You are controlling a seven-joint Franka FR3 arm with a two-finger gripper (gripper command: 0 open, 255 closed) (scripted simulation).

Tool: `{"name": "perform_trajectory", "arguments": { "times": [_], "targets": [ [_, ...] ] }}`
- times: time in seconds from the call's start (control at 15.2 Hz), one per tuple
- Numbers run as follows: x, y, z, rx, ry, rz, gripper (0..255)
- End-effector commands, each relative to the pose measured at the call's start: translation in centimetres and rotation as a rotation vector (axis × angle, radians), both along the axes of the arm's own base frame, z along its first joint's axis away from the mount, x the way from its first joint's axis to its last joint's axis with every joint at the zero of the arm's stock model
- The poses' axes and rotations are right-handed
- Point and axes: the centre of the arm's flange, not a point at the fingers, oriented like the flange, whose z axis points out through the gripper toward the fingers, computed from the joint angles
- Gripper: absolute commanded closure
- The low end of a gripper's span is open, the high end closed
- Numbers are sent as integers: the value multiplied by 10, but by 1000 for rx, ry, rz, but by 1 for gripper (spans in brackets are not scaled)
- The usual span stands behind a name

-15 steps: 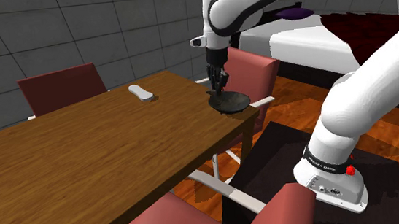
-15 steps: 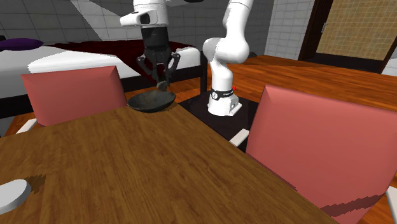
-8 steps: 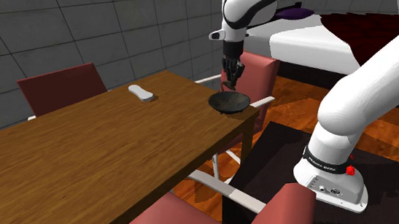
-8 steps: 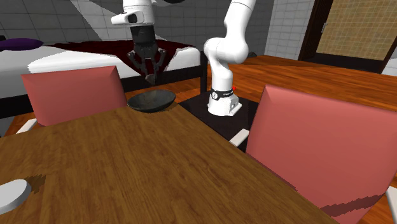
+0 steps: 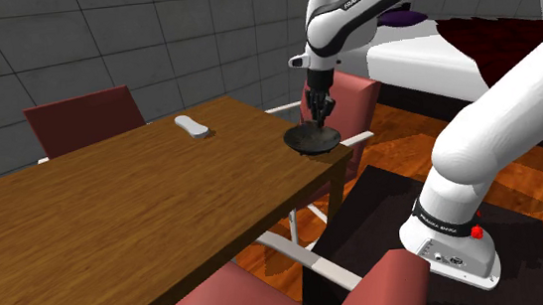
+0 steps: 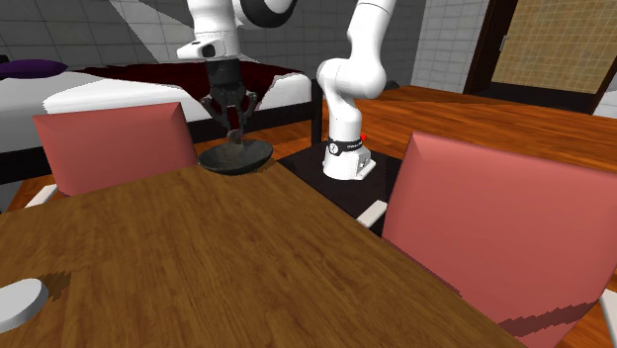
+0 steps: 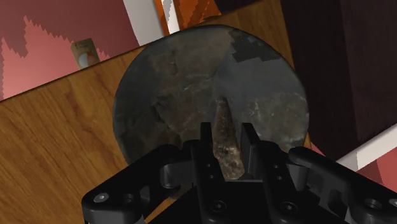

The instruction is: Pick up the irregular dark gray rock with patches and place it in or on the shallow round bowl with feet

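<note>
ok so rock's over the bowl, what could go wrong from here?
1. The bowl sits right at the table's corner; a nudge from the tool could shove it off.
2. The bowl is shallow and the rock is clasped on end over it; released like that, it may tip or bounce out.

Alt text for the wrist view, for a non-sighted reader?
The black gripper clasps a narrow mottled gray-brown rock over a dark shallow round bowl. The bowl sits at the edge of a wooden table, a red chair beyond.
</note>
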Motion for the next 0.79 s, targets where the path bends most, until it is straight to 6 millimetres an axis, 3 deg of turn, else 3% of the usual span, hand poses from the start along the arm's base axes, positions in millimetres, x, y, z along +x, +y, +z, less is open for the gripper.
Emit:
{"name": "perform_trajectory", "arguments": {
  "times": [0.0, 0.4, 0.73],
  "targets": [
    [0, 0, -11, 0, -1, 0, 255],
    [0, 0, -41, 0, -1, 0, 255],
    [0, 0, -41, 0, -1, 0, 255]
  ]
}}
